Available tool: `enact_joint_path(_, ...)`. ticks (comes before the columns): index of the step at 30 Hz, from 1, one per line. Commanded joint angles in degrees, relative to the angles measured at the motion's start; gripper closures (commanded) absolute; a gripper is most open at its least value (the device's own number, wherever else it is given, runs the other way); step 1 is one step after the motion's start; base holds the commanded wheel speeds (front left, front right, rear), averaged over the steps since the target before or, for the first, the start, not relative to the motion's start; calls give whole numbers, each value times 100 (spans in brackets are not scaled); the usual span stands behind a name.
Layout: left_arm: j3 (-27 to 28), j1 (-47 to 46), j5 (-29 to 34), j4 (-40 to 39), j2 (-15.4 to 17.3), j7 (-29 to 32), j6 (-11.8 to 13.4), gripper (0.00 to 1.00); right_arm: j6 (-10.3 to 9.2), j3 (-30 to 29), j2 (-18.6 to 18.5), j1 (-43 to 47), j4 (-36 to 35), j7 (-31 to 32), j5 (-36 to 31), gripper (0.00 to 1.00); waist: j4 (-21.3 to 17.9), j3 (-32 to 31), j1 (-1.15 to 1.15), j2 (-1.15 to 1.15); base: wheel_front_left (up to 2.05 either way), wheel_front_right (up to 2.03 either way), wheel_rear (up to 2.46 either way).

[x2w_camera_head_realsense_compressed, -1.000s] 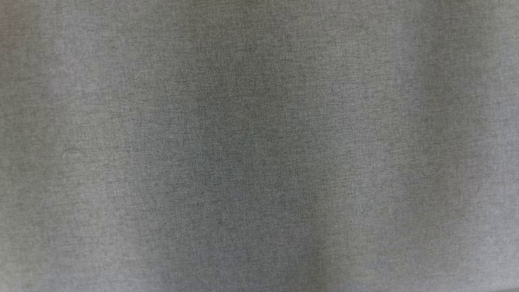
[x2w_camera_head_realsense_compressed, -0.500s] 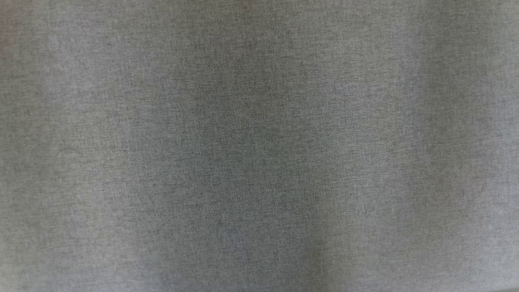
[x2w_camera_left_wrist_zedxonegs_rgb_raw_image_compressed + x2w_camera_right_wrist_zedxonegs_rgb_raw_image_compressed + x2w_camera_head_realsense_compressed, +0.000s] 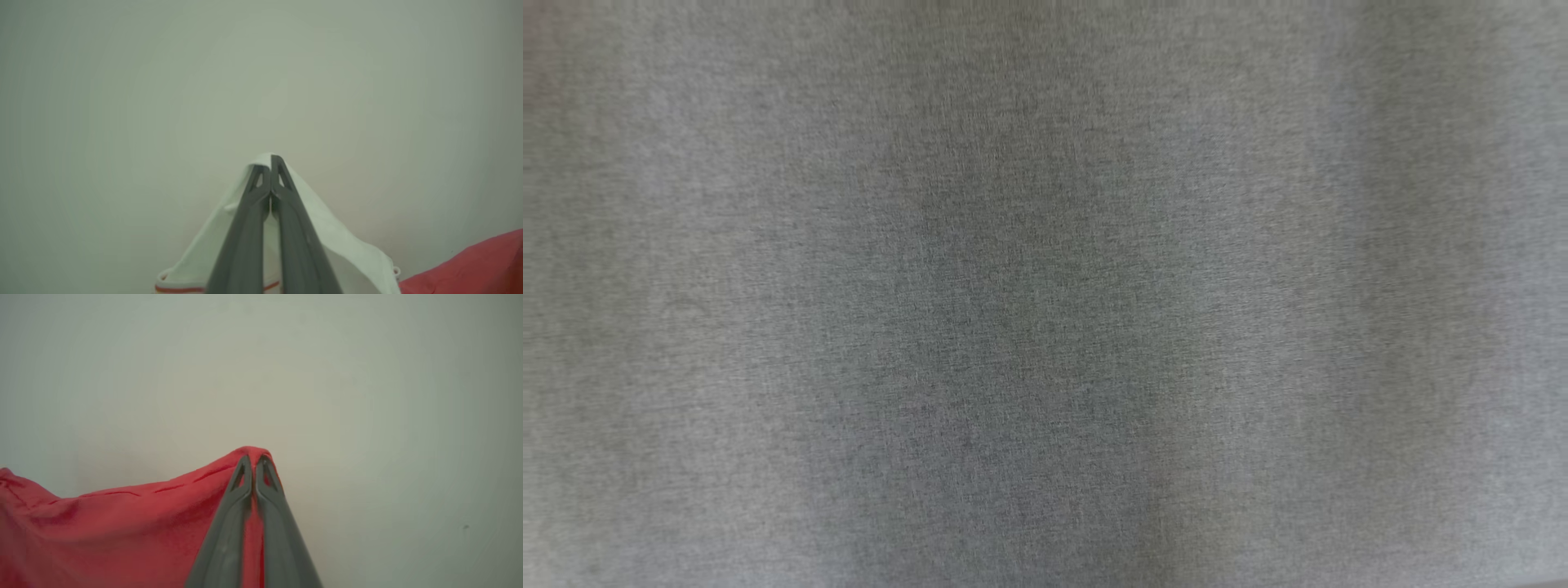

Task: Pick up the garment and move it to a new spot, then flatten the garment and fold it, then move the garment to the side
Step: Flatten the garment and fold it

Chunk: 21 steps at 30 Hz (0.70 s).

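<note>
Grey woven cloth (image 3: 1045,294) lies before the head camera, banded with soft vertical shadow. Whether it belongs to the garment cannot be determined. Beyond both wrists stands a plain pale surface (image 3: 163,81), unobstructed.

The garment (image 3: 122,522) hangs between the arms, with the red body at the right arm's end and a white section (image 3: 327,228) with red-trimmed hem (image 3: 179,289) at the left.

The right gripper (image 3: 253,459) is clenched on a red fold at its tips. The left gripper (image 3: 270,160) is clenched on the white peak.

Judgement: this is a two-point hold to spread the cloth for laying flat. There is ample open room around both held edges. Where the lower edge hangs cannot be told.
</note>
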Motion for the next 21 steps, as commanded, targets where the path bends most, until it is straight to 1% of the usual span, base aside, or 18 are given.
enact_joint_path(1, -28, 407, -179, -213, 160, -112, 8, 100, -16, 84, -103, 354, -186, -101, 181, 100, -3, -266, 0, 0, 0, 0, 0)
enact_joint_path(3, -73, 919, -366, -552, 325, -225, 7, 100, -16, 207, -177, 781, -475, -168, 377, 100, 6, -436, 0, 0, 0, 0, 0)
enact_joint_path(4, -73, 919, -366, -552, 325, -225, 7, 100, -16, 207, -177, 781, -475, -168, 377, 100, 6, -436, 0, 0, 0, 0, 0)
enact_joint_path(6, -97, 1512, -543, -908, 541, -343, 8, 100, -16, 354, -272, 1277, -784, -225, 575, 100, 13, -617, 0, 0, 0, 0, 0)
enact_joint_path(8, -124, 2193, -661, -1289, 744, -430, 7, 100, -16, 450, -418, 1817, -1125, -290, 746, 100, 32, -808, 0, 0, 0, 0, 0)
enact_joint_path(10, -57, 2924, -775, -1678, 900, -501, 7, 100, -16, 524, -639, 2366, -1455, -349, 894, 100, 62, -998, 0, 0, 0, 0, 0)
enact_joint_path(11, 11, 3289, -835, -1884, 983, -544, 63, 100, -16, 550, -731, 2654, -1613, -375, 954, 100, 58, -1079, 0, 0, 0, 0, 0)
enact_joint_path(13, 148, 4058, -883, -2399, 1124, -569, 216, 100, -16, 572, -920, 3266, -1914, -418, 1045, 100, 73, -1240, 0, 0, 0, 0, 0)
enact_joint_path(16, 446, 5357, -839, -3369, 1328, -583, 611, 100, -16, 586, -1165, 4180, -2406, -469, 1165, 100, 66, -1448, 0, 0, 0, 0, 0)
enact_joint_path(17, 655, 5805, -827, -3704, 1369, -584, 784, 100, -16, 566, -1232, 4480, -2587, -494, 1195, 100, 59, -1501, 0, 0, 0, 0, 0)
enact_joint_path(19, 1079, 6751, -791, -4408, 1317, -586, 1085, 100, -16, 505, -1338, 5093, -2891, -514, 1236, 100, 40, -1611, 0, 0, 0, 0, 0)
enact_joint_path(21, 1459, 7688, -687, -5050, 1181, -582, 1329, 100, -16, 394, -1414, 5728, -3132, -542, 1253, 100, 36, -1715, 0, 0, 0, 0, 0)
